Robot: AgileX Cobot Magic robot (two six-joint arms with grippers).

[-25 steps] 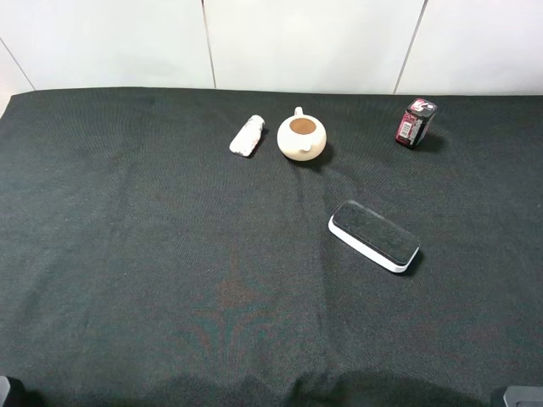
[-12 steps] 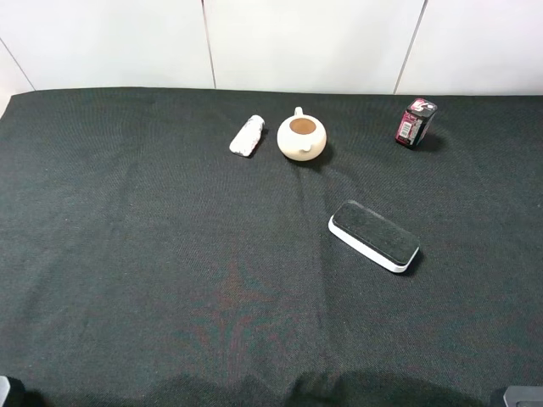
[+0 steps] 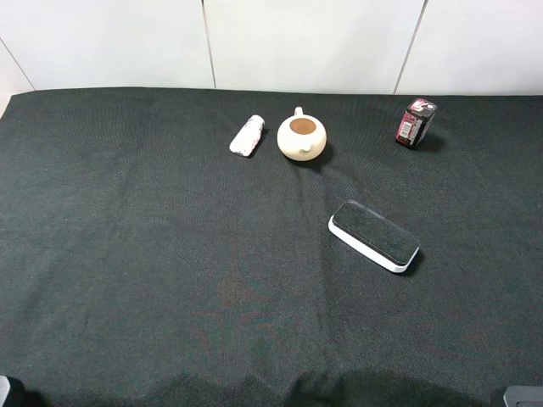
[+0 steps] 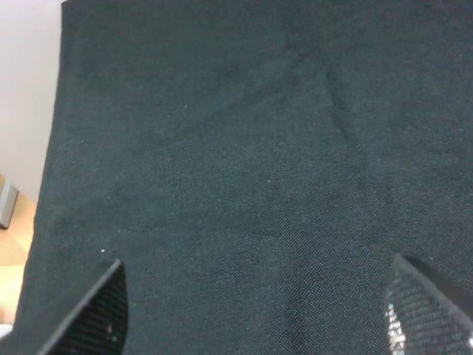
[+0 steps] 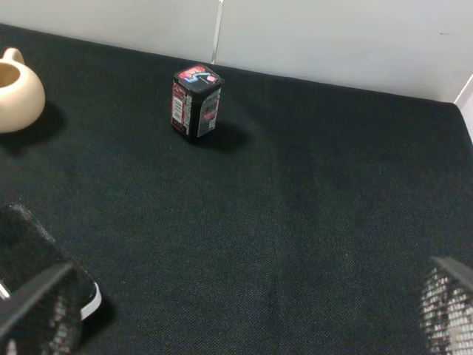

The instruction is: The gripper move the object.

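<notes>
The object lies on its side beside the teapot.

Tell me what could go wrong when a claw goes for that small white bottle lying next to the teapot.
The white bottle lies on its side, so it may roll when touched. It lies close beside the cream teapot, which a wide-open claw might bump. Both claws, left and right, are open at the near edge, so the reach is long.

No visible change since earlier frames.
</notes>
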